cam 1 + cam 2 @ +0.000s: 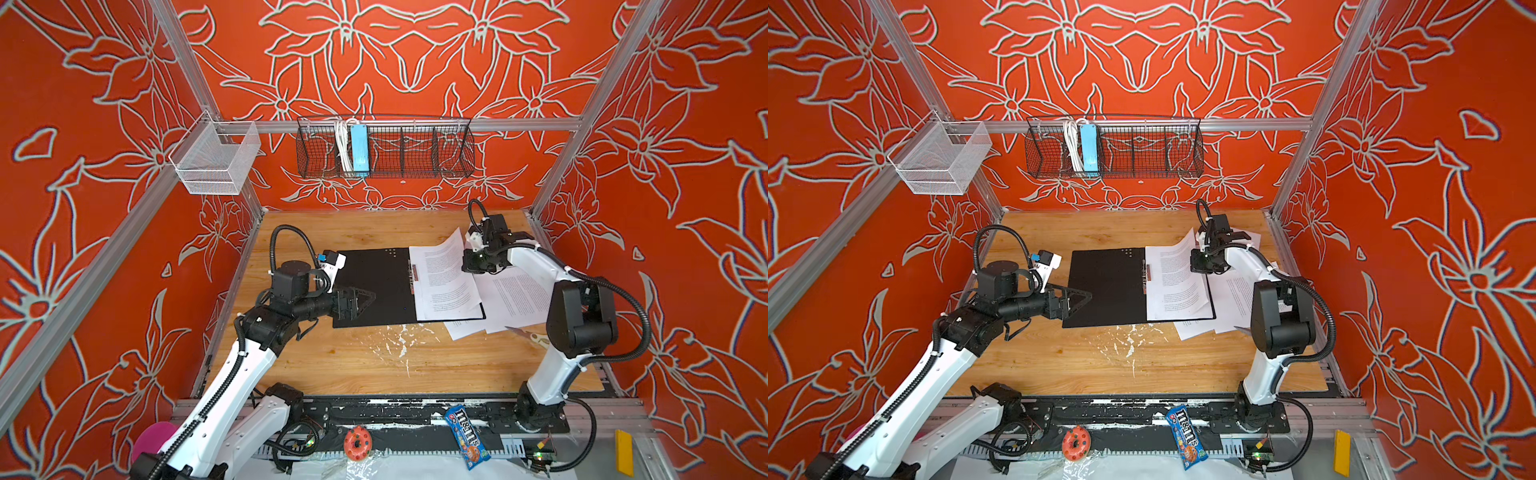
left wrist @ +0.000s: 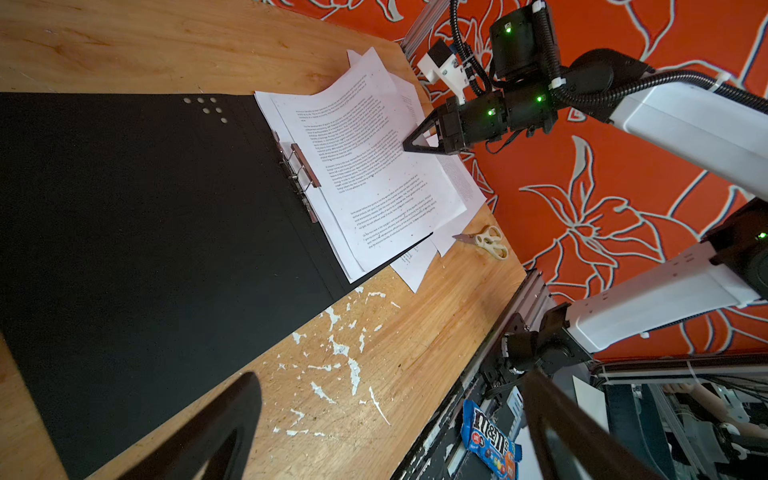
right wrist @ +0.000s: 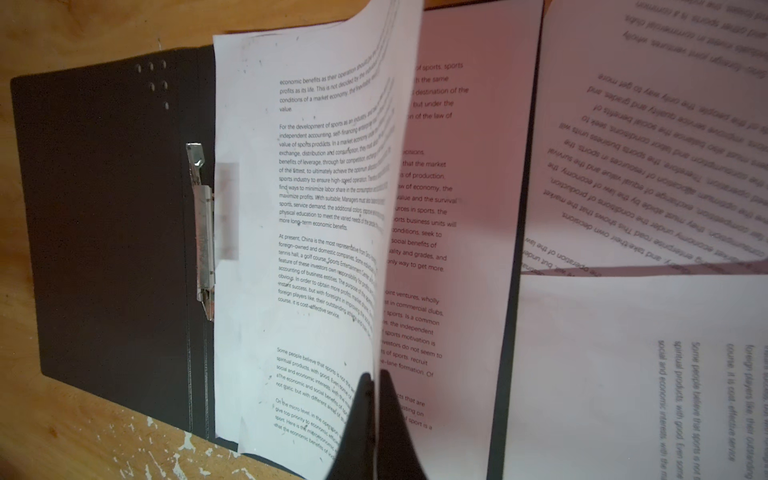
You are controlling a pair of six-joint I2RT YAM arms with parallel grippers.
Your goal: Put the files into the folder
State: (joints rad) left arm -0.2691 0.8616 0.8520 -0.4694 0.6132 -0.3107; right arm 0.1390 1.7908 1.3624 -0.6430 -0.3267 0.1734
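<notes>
Right claw (image 3: pixel 374 386): pressed together, pinching the near edge of one white paper sheet printed with small black text (image 3: pixel 316 199). The sheet arches up from the claw. Its opposite edge sits by the silver metal clip (image 3: pixel 203 232) at the spine of the thin open folder, black inside facing up (image 1: pixel 374 286). At least one more printed sheet lies flat beneath it on the folder's right half.

Left claw (image 1: pixel 365 299): spread wide and empty over the folder's left half; we cannot tell whether it touches.

Other loose white sheets (image 1: pixel 515 299) lie fanned on the wooden worktop (image 1: pixel 353 365) just right of the folder, some tucked under its edge. Cream-handled scissors (image 2: pixel 486 241) lie near them.

Judgement: the step in hand is laying the pinched sheet into the right half. We would lower slowly so the arch flattens toward the spine, and keep the long edge parallel to the clip. We would let go only once the sheet sits inside the black border. The left claw could press the cover down to stop the folder sliding.
</notes>
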